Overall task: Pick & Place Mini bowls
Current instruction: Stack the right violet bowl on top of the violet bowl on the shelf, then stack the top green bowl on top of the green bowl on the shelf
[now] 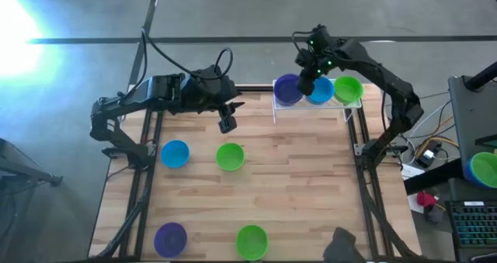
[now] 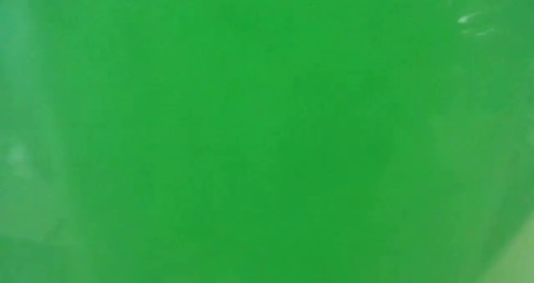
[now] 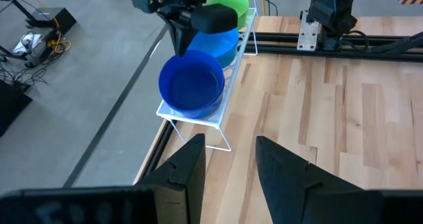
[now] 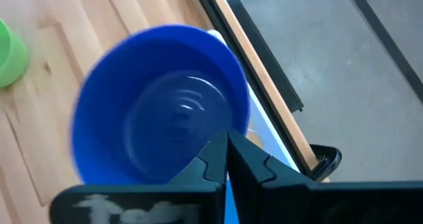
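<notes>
The right gripper [image 4: 227, 159] is over the white rack [image 3: 218, 115] at the table's far edge, its two fingers pressed together with no gap, tips at the rim of the purple bowl [image 4: 162, 105] that stands in the rack. Whether a sliver of rim is pinched between them cannot be told. Beside that bowl in the rack sit a blue bowl [image 1: 321, 92] and then a green bowl [image 1: 349, 88], the three in a row, touching or nearly so.

The left gripper [image 3: 228, 159] hangs above the table [image 1: 303, 178] near its far left part, fingers parted with bare wood showing between them, holding nothing.

On the tabletop lie four more bowls: a blue one [image 1: 175, 153] and a green one [image 1: 230, 157] side by side below the left gripper, a purple one [image 1: 170, 238] and a green one [image 1: 251, 240] at the near edge. The low view is filled by plain green.

No readable writing shows on anything.
</notes>
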Robot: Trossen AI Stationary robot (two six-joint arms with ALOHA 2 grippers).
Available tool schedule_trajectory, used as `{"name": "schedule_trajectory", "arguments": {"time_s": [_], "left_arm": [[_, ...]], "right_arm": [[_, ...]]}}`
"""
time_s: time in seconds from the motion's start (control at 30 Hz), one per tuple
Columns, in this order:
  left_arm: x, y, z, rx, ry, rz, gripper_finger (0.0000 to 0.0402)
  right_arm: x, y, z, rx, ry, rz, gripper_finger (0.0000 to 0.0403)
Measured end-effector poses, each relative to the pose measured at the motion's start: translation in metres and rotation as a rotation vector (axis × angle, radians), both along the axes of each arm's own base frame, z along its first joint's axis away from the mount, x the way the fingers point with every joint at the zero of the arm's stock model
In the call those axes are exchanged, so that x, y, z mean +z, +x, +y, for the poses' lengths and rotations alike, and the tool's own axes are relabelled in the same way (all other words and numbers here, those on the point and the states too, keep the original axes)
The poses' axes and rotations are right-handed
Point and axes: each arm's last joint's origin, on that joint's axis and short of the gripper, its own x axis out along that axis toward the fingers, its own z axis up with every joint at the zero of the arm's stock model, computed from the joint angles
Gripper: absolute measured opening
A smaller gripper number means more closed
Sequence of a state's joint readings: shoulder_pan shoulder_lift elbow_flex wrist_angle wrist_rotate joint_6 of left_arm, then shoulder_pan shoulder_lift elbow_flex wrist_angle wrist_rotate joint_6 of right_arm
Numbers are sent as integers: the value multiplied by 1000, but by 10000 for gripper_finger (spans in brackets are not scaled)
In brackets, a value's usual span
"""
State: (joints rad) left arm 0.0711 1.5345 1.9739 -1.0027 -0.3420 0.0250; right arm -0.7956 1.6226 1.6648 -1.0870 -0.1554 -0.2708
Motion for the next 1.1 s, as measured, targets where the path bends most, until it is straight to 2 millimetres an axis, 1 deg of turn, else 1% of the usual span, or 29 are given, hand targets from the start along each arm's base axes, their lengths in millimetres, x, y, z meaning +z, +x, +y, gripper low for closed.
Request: {"name": "schedule_trajectory", "arguments": {"time_s": [0.1, 0.2, 0.27, 0.37, 0.5, 0.7, 0.83, 0.93, 1.1], "left_arm": [[0, 0, 0, 0, 0, 0, 129], [0, 0, 0, 0, 0, 0, 129], [0, 0, 0, 0, 0, 0, 129], [0, 0, 0, 1, 0, 0, 129], [0, 0, 0, 1, 0, 0, 129], [0, 0, 0, 0, -2, 1, 129], [-9, 4, -1, -28, -1, 37, 129], [-22, 8, -2, -91, -5, 92, 129], [-54, 17, -10, -170, -63, 196, 129]], "right_arm": [[-5, -1, -3, 0, -2, 6, 8], [-3, -2, -3, 1, -12, -2, 8], [4, -4, -1, 7, -32, -17, 8], [20, -9, 5, 7, -73, -57, 8], [37, -22, 18, 4, -113, -96, 8], [71, -50, 51, -22, -179, -203, 8], [87, -66, 81, 4, -217, -272, 8], [89, -75, 103, 49, -223, -303, 8], [86, -86, 136, 99, -186, -359, 8]]}}
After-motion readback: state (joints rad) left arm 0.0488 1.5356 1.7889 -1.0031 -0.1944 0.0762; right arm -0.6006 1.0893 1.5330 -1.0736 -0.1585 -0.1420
